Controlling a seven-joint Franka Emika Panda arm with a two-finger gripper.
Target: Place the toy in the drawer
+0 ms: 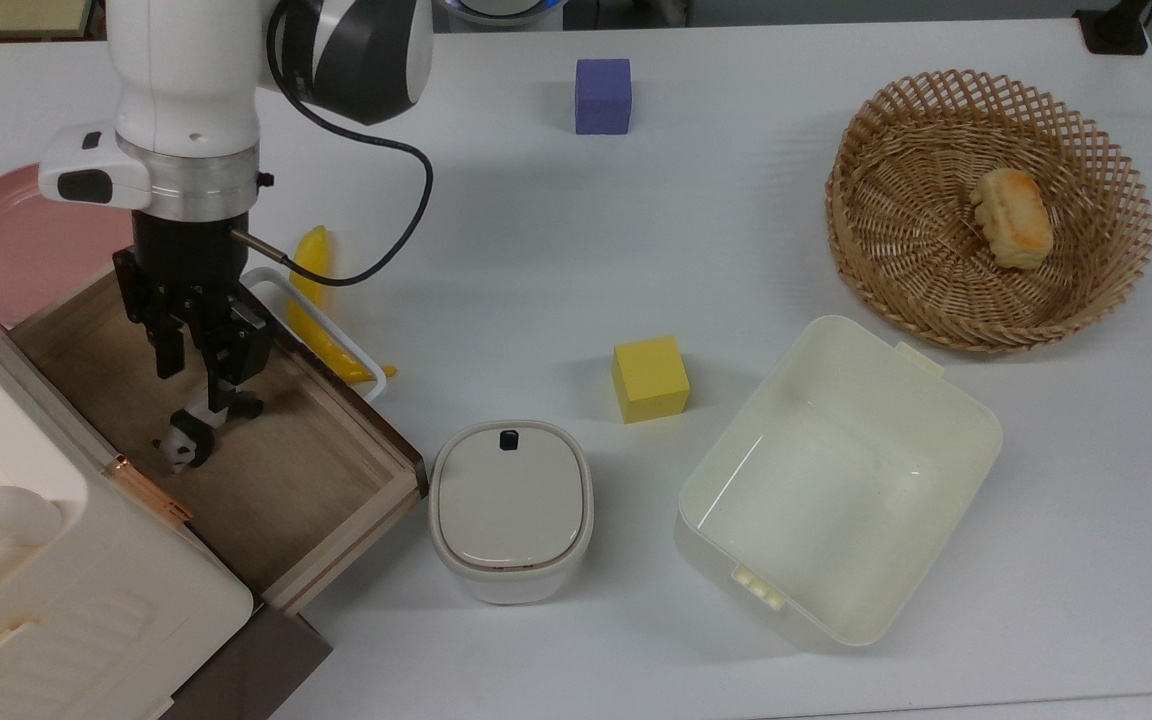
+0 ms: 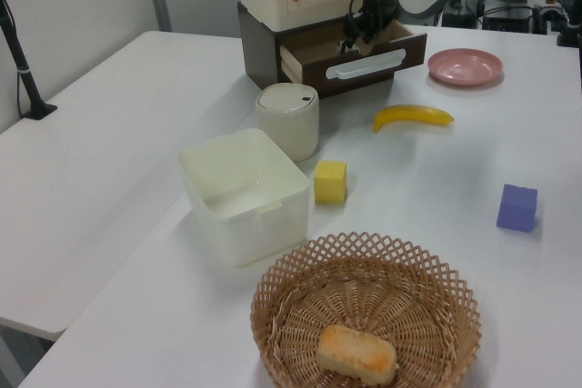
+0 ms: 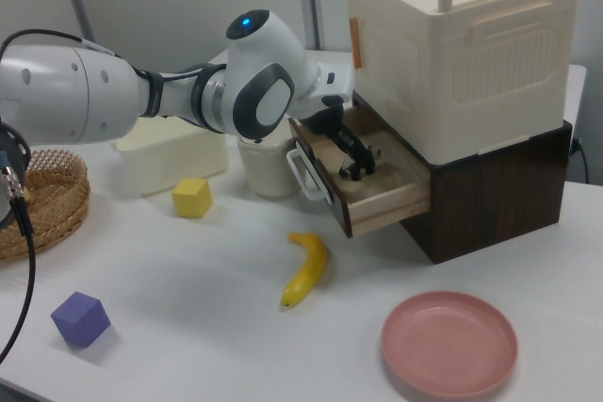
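Tiny black-and-white panda figurine [image 1: 181, 441] on floor of open light-wood drawer box with dark front [image 1: 336, 500], black two-finger jaws [image 1: 198, 368] spread apart just above, holding nothing, panda below fingertips, released.

You see a glossy white, rounded robot arm [image 1: 186, 70] with dark grey joint caps, a silver wrist ring, a black cable looping off it, a blue light, and a black two-finger gripper [image 1: 198, 360].

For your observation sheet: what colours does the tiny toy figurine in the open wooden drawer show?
Black and white, a panda pattern; best seen in the top view.
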